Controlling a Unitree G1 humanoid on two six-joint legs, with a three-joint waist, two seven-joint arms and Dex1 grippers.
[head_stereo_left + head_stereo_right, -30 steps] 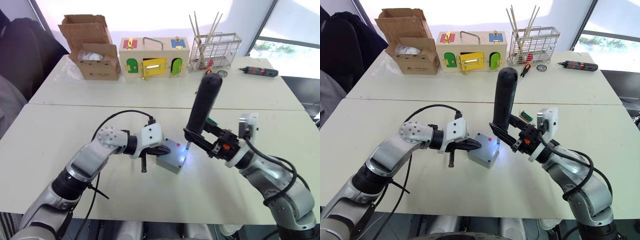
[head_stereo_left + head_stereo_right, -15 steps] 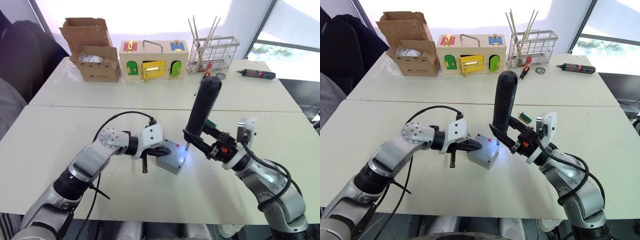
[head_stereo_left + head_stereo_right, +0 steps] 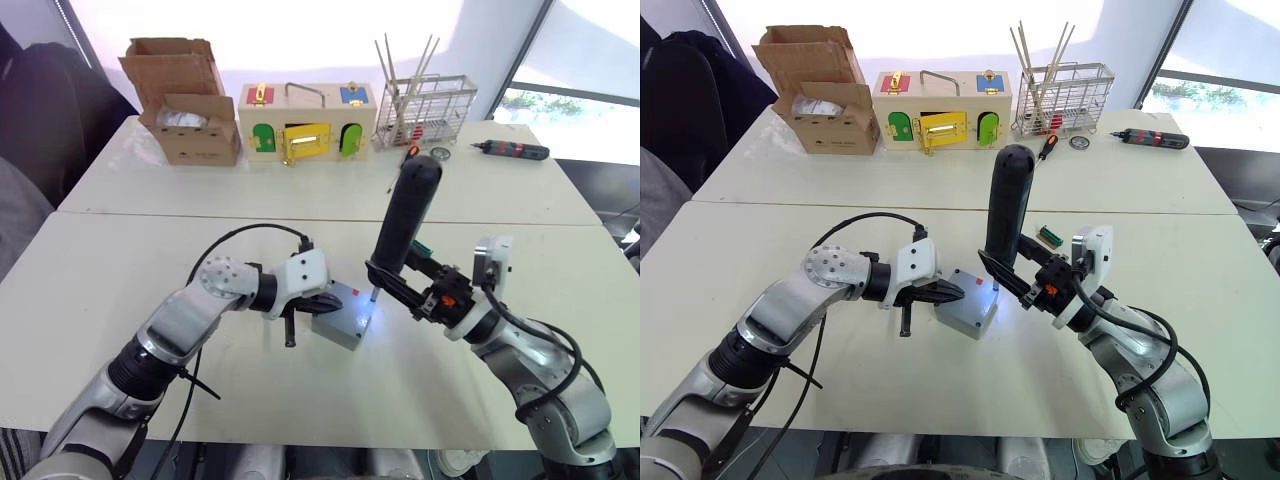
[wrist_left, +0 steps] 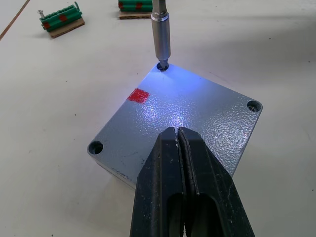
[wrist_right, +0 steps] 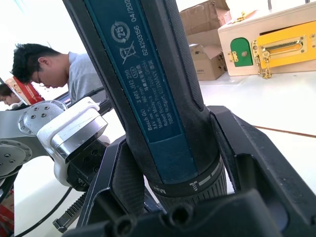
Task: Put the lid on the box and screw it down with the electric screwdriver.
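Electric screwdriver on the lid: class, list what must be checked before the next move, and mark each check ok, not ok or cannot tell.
1. Lid sits flat and square on the box: ok.
2. Bit of the electric screwdriver stands in a corner hole: ok.
3. Right gripper grips the screwdriver's body firmly: ok.
4. Left gripper, fingers shut, presses on the lid's near edge to steady it: ok.
5. Screw under the bit fully driven: cannot tell.
6. Screws seated in the other corner holes: cannot tell.
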